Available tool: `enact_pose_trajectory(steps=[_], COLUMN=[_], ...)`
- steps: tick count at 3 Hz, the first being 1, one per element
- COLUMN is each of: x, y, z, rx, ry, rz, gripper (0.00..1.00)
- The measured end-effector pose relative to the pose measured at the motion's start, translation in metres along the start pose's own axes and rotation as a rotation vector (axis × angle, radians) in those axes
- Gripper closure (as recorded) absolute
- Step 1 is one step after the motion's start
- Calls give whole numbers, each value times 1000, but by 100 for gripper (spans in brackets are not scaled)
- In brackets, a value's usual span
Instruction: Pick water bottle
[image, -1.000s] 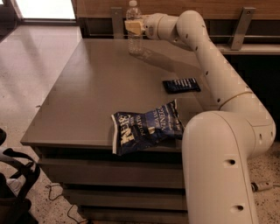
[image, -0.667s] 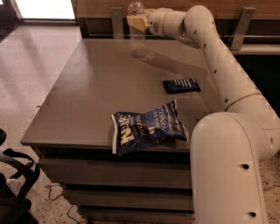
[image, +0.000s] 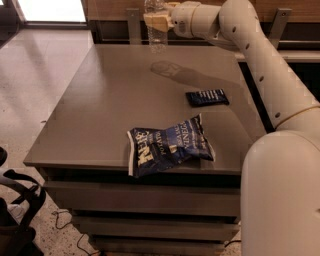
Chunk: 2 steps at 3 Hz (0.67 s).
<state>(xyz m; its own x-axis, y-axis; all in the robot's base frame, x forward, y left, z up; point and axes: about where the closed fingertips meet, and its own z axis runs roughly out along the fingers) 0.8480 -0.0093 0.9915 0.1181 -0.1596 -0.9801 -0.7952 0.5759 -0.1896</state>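
Note:
The water bottle (image: 157, 36) is a slim clear ribbed plastic bottle at the top middle of the camera view. Its top is cut off by the frame edge. It hangs above the far edge of the grey table (image: 110, 105), clear of the surface, with its shadow on the tabletop below. My gripper (image: 156, 20) reaches in from the right on the white arm and is shut on the water bottle around its upper part, with its tan fingers (image: 159, 22) pressed against the bottle.
A dark blue chip bag (image: 169, 146) lies near the table's front edge. A small dark blue packet (image: 207, 97) lies at the right middle. My white arm spans the table's right side. A dark chair base (image: 15, 210) is at the lower left, on the floor.
The gripper has lifted the water bottle up off the table; the bottle now hangs higher, with its top out of the frame.

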Motion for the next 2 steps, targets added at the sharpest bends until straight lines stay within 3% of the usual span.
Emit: enact_pose_trajectory(steps=[2], x=[-17], y=[29], z=[-15], rx=[-8], ry=[9], rz=[-75], gripper=[100])
